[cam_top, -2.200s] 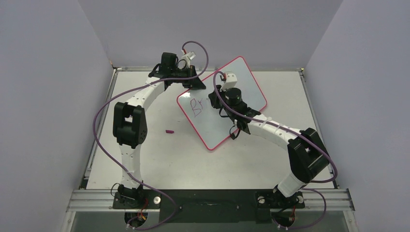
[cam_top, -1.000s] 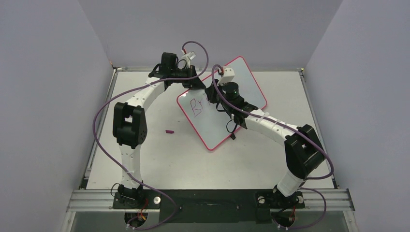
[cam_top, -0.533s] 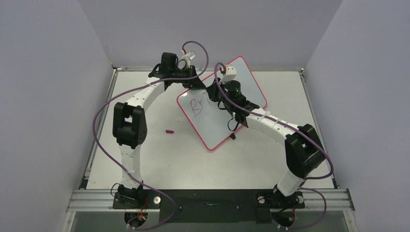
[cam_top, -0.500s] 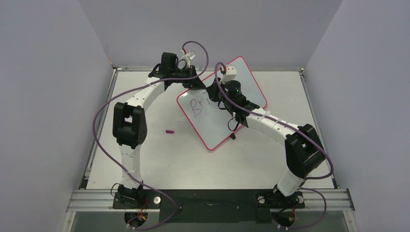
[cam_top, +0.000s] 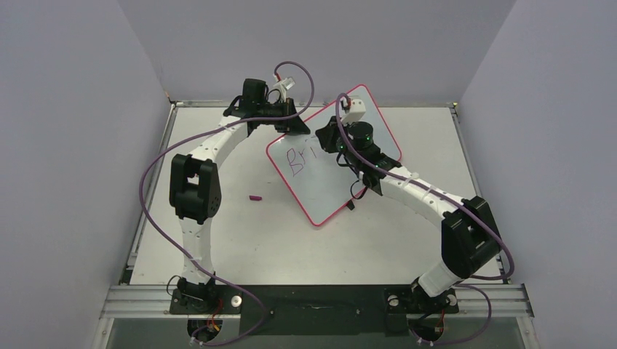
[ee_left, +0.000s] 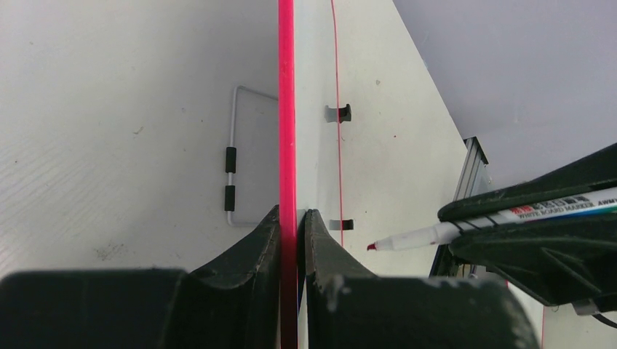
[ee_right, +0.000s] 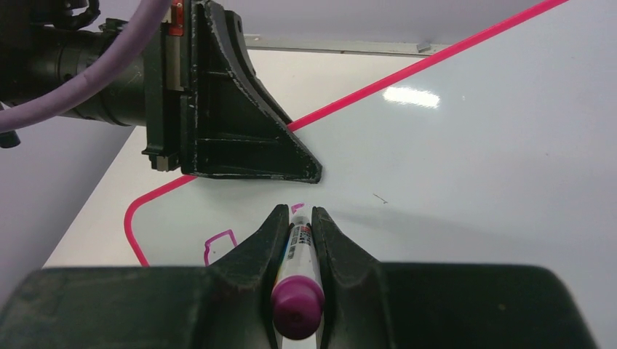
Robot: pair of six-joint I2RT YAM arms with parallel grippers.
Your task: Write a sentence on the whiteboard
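The whiteboard [cam_top: 331, 190], glossy white with a pink-red frame, stands tilted at the table's back middle. My left gripper [cam_top: 295, 126] is shut on its upper left frame edge [ee_left: 288, 145]; the jaws clamp the pink rim on both sides [ee_left: 289, 222]. My right gripper [cam_top: 326, 139] is shut on a white marker [ee_right: 297, 287] with a magenta end. The marker's tip [ee_left: 372, 246] is at or just off the board face. Of the sentence, the magenta letters "Bri" [cam_top: 298, 159] show near the board's left corner, and a fragment shows in the right wrist view [ee_right: 218, 244].
A small magenta marker cap [cam_top: 255, 197] lies on the table left of the board. A white wire stand [ee_left: 231, 169] and black clips [ee_left: 344, 113] show on the board's back and edge. Grey walls enclose the table on three sides.
My right gripper has moved right and up along the board with the marker. The writing has grown from "Br" to "Bri". The left gripper has held still.
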